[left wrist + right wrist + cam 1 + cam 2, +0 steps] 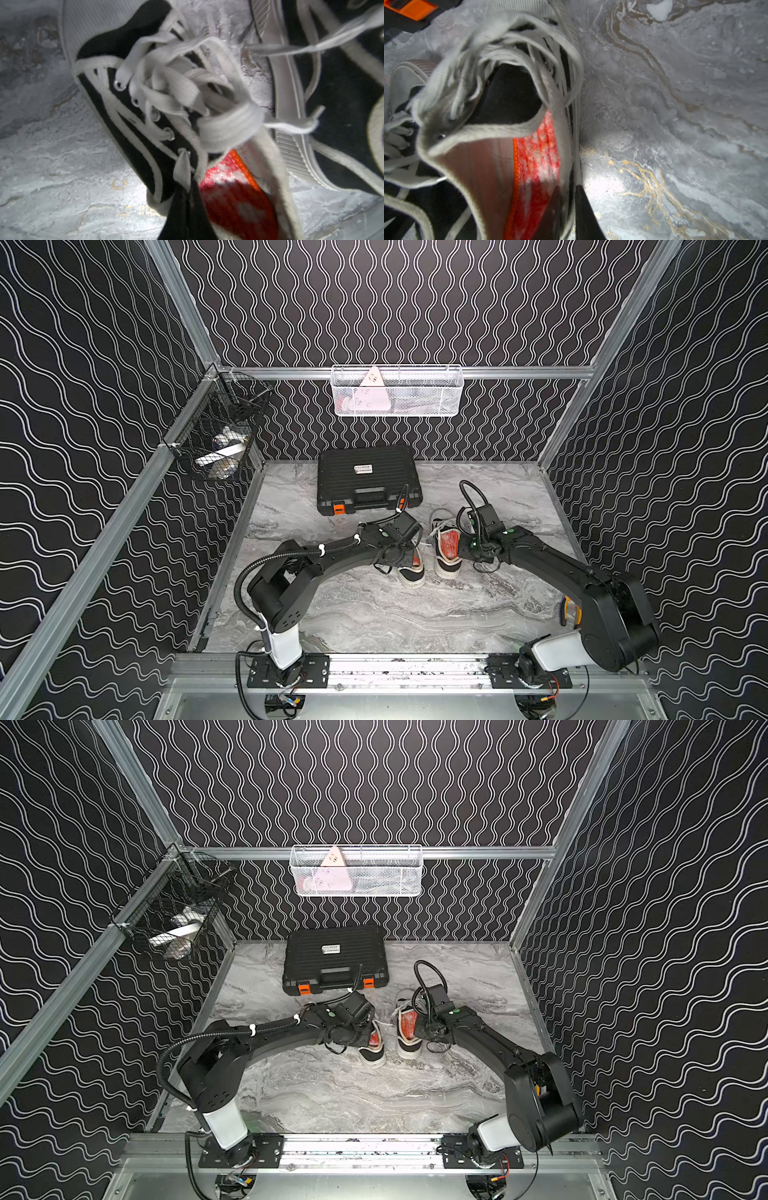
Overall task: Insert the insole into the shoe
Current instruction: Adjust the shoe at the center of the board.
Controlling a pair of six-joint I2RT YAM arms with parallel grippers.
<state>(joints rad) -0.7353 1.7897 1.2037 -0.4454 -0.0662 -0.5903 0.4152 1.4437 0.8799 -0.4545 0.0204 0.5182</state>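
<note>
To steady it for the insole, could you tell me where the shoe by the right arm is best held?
Pinch the shoe by its thin side wall near the heel, from above, one finger inside and one outside. Its opening faces up, so that rim is exposed; the loose laces clutter the front.

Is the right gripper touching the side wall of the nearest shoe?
Touching. In the right wrist view the right gripper straddles the shoe wall: one of its fingers lies against the outside, one inside over the insole.
</note>
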